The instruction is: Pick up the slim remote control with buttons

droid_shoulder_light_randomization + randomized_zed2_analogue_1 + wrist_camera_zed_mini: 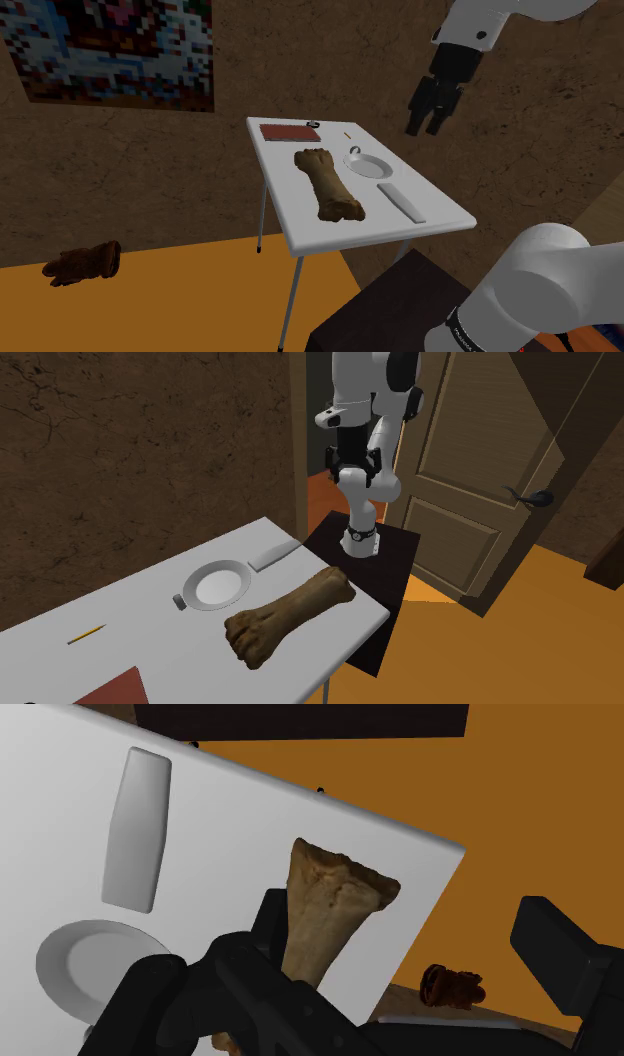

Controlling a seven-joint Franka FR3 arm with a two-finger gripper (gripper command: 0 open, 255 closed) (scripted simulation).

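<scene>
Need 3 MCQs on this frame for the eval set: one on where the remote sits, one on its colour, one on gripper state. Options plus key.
1. The remote lies:
A) on the table beside the plate, toward the end by the stand
B) on the floor
C) on top of the plate

2. The remote is drawn:
A) black
B) plain pale grey
C) red

3. The gripper is:
A) shut on the remote
B) shut on nothing
C) open, in the air, holding nothing

Key:
1 A: it lies flat on the tabletop next to the plate, apart from it.
2 B: its shade is close to the table's white.
3 C: the wrist view shows its fingers standing apart and touching nothing.
</scene>
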